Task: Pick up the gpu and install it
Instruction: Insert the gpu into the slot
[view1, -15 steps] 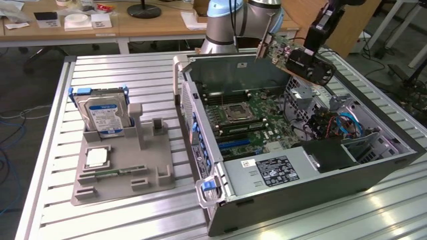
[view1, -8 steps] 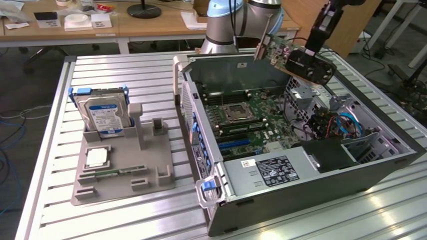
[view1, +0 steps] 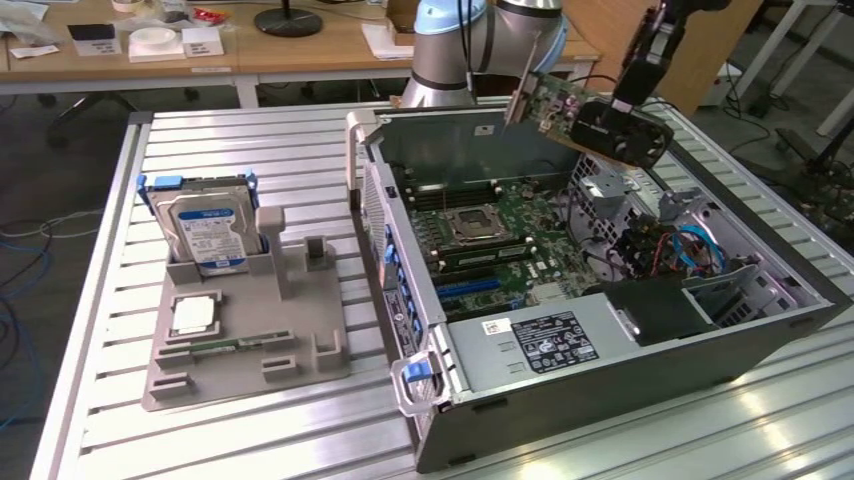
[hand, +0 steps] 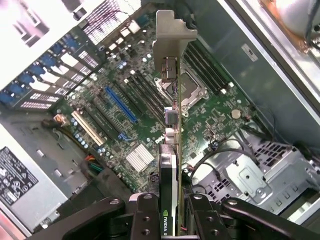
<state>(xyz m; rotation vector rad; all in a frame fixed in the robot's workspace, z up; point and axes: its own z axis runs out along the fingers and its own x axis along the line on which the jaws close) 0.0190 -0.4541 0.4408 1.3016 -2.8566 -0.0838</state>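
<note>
The gpu (view1: 585, 113), a green card with a black cooler and a silver end bracket, hangs tilted in the air over the far side of the open computer case (view1: 601, 400). My gripper (view1: 627, 105) is shut on its cooler end. In the wrist view the gpu (hand: 173, 145) appears edge-on between the black fingers (hand: 145, 220), with my gripper (hand: 171, 222) clamped on it and the bracket pointing away over the motherboard (hand: 125, 115). The blue expansion slot (hand: 120, 104) lies off to one side of the card, well below it.
The motherboard (view1: 494, 240) lies inside the case with a power supply (view1: 561, 340) at the near end and loose cables (view1: 681, 245) at the exterior view's right. A grey holder (view1: 240, 330) at the left carries a hard drive (view1: 207, 230) and a memory stick (view1: 220, 345).
</note>
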